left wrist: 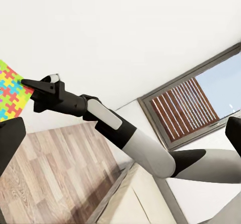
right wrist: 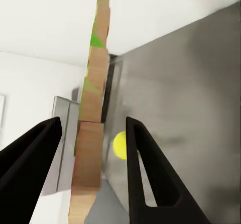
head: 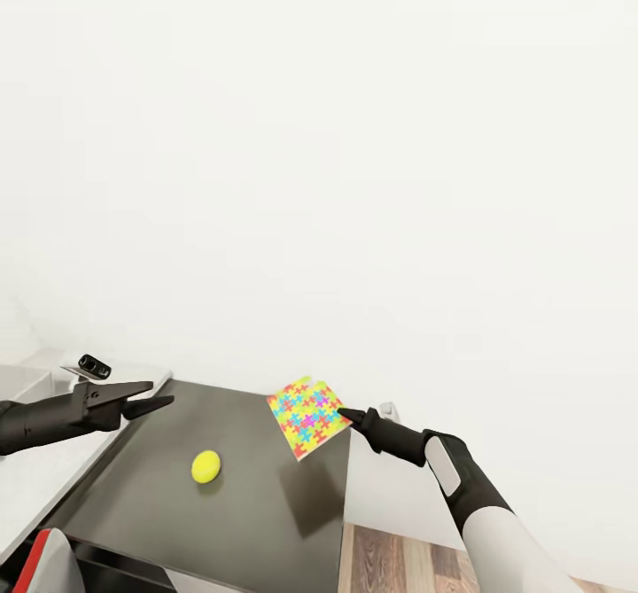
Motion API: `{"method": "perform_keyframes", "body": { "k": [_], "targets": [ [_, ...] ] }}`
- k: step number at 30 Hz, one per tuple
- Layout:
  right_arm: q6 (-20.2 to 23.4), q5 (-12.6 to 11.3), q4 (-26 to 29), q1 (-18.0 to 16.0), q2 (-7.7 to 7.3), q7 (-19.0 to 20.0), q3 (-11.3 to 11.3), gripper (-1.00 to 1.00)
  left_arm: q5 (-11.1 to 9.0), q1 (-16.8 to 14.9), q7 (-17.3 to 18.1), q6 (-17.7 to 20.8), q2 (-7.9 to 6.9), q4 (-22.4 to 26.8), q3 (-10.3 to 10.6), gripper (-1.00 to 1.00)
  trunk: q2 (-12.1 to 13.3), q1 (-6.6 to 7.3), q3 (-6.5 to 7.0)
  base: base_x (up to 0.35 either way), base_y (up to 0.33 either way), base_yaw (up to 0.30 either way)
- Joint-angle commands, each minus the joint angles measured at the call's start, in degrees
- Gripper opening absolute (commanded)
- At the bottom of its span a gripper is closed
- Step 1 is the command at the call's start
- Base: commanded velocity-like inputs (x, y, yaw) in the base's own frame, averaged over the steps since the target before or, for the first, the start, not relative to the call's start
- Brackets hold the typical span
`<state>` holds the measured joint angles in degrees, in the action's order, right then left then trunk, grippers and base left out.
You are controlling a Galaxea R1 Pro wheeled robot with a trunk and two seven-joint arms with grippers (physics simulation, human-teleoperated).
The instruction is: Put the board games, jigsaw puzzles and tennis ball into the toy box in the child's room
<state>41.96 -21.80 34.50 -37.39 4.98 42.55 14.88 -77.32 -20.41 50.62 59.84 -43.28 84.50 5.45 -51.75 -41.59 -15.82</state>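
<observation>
Right claw [head: 347, 415] pinching multicolour jigsaw puzzle [head: 307, 416], orange-edged, lifted.

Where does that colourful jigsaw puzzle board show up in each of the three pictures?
Head view: the jigsaw puzzle is tilted up above the dark table, at the tip of the right pincer.
Left wrist view: a corner of it at the picture's edge, at the tip of the right pincer.
Right wrist view: seen edge-on, between the pincer's two fingers.
Shared landmark: the tennis ball on the table.
</observation>
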Motion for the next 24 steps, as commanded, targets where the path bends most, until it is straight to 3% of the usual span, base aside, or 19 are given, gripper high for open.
{"method": "perform_keyframes", "body": {
  "k": [1, 12, 24],
  "targets": [
    [0.25, 0.17, 0.0, -0.05, 0.06, 0.29, 0.32, -1.0, -0.03, -0.07, 0.2, 0.16, -0.05, -0.04, 0.12, 1.0, 0.36, 0.22, 0.11, 0.0, 0.0, 0.007],
    [-0.26, 0.18, 0.01, -0.05, 0.07, 1.19, 0.32, -1.0, -0.03, -0.07, 0.18, 0.16, -0.05, -0.04, 0.18, 1.0, 4.77, 2.63, 2.39, -0.003, 0.0, 0.017],
    [-0.37, 0.18, 0.04, -0.05, 0.08, 1.22, 0.32, -1.0, 0.05, -0.07, 0.13, 0.16, -0.05, -0.04, 0.17, 1.0, 9.58, 5.27, 5.59, -0.126, 0.0, 0.078]
  ]
}}
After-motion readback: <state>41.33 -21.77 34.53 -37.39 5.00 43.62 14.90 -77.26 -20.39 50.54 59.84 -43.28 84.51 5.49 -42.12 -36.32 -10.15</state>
